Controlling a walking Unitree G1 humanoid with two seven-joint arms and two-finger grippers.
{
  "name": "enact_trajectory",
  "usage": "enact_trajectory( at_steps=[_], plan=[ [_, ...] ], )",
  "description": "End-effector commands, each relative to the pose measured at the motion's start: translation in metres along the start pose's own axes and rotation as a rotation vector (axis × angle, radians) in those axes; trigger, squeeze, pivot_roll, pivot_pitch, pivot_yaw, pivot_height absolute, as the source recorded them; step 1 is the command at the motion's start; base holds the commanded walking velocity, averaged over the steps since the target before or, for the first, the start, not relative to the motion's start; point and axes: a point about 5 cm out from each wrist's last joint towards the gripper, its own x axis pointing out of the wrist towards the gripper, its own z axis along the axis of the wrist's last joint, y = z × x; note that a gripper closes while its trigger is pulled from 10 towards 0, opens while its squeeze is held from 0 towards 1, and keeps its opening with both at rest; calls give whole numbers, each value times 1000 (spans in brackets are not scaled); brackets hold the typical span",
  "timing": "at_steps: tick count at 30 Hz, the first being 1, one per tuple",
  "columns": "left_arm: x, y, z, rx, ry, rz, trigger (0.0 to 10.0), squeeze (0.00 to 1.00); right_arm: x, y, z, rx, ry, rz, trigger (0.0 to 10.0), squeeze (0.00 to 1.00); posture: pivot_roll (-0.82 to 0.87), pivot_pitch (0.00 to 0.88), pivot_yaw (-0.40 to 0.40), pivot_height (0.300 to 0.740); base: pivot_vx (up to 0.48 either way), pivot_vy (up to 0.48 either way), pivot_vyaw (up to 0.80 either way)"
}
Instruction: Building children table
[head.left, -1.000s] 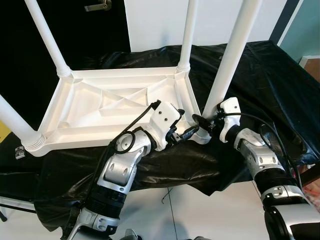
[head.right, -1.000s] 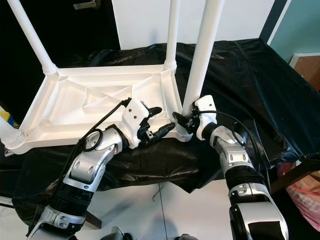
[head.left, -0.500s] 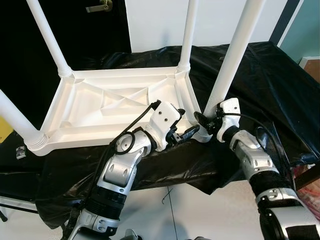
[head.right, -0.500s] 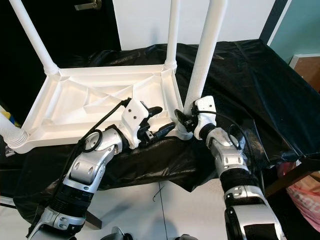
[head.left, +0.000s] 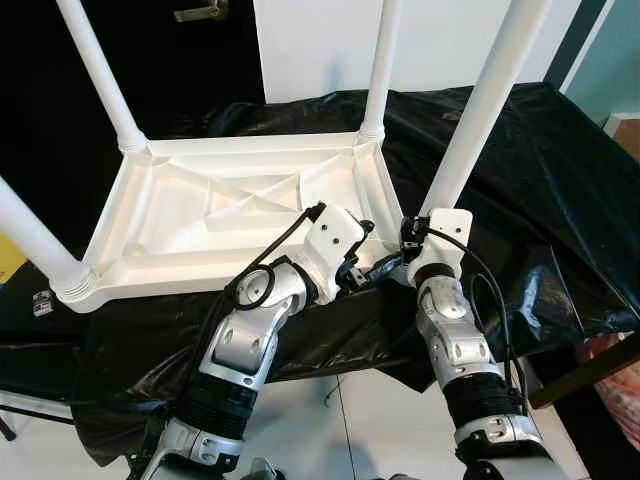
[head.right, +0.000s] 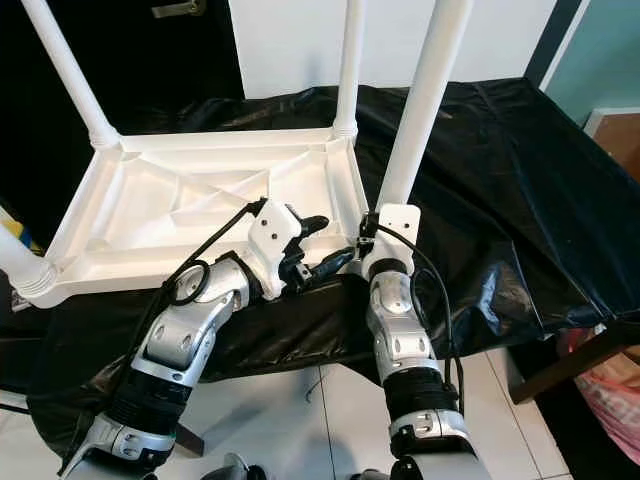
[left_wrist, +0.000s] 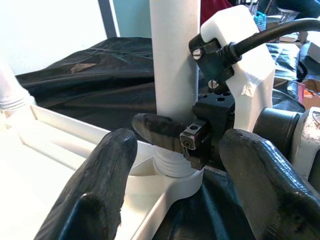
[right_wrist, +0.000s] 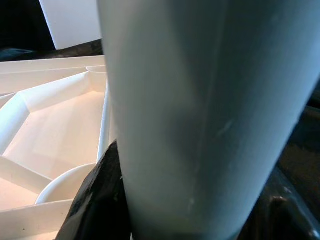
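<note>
1. The white plastic children's table (head.left: 230, 215) lies upside down on the black-draped tabletop (head.left: 540, 160).
2. The right hand (left_wrist: 172, 136) grips its near-right white leg (head.left: 480, 110) (at the base).
3. The left hand (head.right: 325, 245) hovers open just beside.

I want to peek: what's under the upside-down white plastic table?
Crinkly black plastic sheet lies under the white plastic table. What supports the sheet stays covered.

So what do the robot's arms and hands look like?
Both arms are shiny silver with black ringed joints. The left gripper and right gripper each have a white blocky wrist housing, long black fingers and a looping black cable.
</note>
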Motion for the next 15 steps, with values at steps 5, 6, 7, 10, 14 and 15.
enact_trajectory(
  at_steps=[5, 6, 7, 10, 14, 15],
  plan=[
    [0, 2, -3, 5, 10, 65, 10000, 0, -7, -10, -24, -21, 127, -43, 10000, 0, -29, 79, -14, 740, 0, 0, 0],
    [0, 3, -3, 5, 10, 70, 10000, 0, -9, -8, -24, -22, 132, -50, 10000, 0, -24, 78, -17, 740, 0, 0, 0],
    [0, 3, -3, 5, 11, 74, 10000, 0, -9, -5, -24, -20, 135, -48, 10000, 0, -23, 77, -20, 740, 0, 0, 0],
    [0, 4, -3, 5, 10, 78, 10000, 0, -10, -2, -21, -26, 129, -47, 10000, 0, -25, 76, -21, 740, 0, 0, 0],
    [0, 4, -3, 6, 9, 80, 10000, 0, -9, -2, -18, -32, 110, -43, 10000, 0, -24, 73, -21, 740, 0, 0, 0],
    [0, 4, -3, 6, 8, 80, 10000, 0, -8, -3, -16, -34, 94, -35, 10000, 247, -24, 72, -21, 740, 0, 0, 0]
  ],
)
